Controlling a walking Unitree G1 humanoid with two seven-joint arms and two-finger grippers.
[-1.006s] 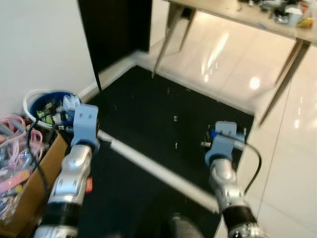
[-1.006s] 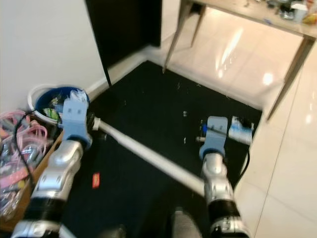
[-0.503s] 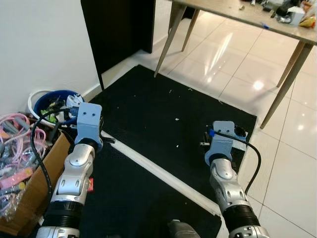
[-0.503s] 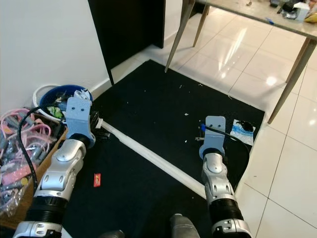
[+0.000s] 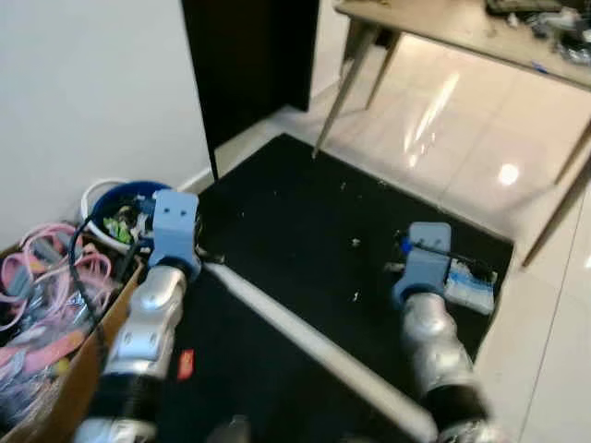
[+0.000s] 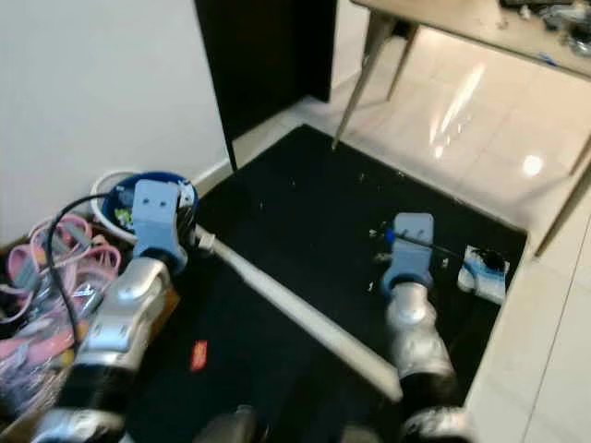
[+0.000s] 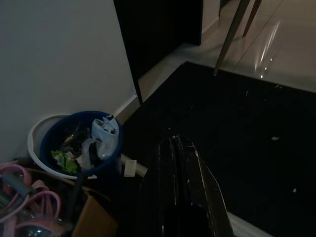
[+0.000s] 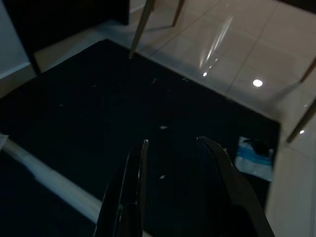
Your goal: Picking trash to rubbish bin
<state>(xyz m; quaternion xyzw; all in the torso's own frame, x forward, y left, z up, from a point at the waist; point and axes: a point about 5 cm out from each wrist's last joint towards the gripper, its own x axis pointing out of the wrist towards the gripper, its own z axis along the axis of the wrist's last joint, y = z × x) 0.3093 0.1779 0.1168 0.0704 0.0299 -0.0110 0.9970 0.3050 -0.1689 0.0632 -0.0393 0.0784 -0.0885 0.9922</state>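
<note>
a: right gripper (image 8: 170, 163) hangs over the black mat (image 5: 305, 240), fingers parted, nothing between them. left gripper (image 7: 177, 148) has its fingers pressed together, empty too, poised just short of the blue bin (image 7: 79, 143).

b: and the trash?

a: a flat light-blue and white packet (image 8: 255, 159), crumpled, with a dark patch on top. it lies ahead of the right gripper and off to its outer side, right at the mat's edge where the pale tiles (image 5: 443, 138) begin. small white specks (image 8: 163, 127) dot the mat nearer the fingers. a small red scrap (image 6: 198, 354) sits back beside the left forearm.

b: risks?

a: the packet looks thin and flat to the floor, so the long fingers may skate over it or pinch only a corner, and it could slip out on the way. the eye views are blurred, which suggests the robot is walking; a reach made mid-step would likely miss. a strip of pale floor shows diagonally between two black mats, and a foot could catch an edge. the bin already holds a white bag and green scraps, and it sits close against a box of pink cables (image 5: 46, 277), so a careless drop may land there instead.
</note>
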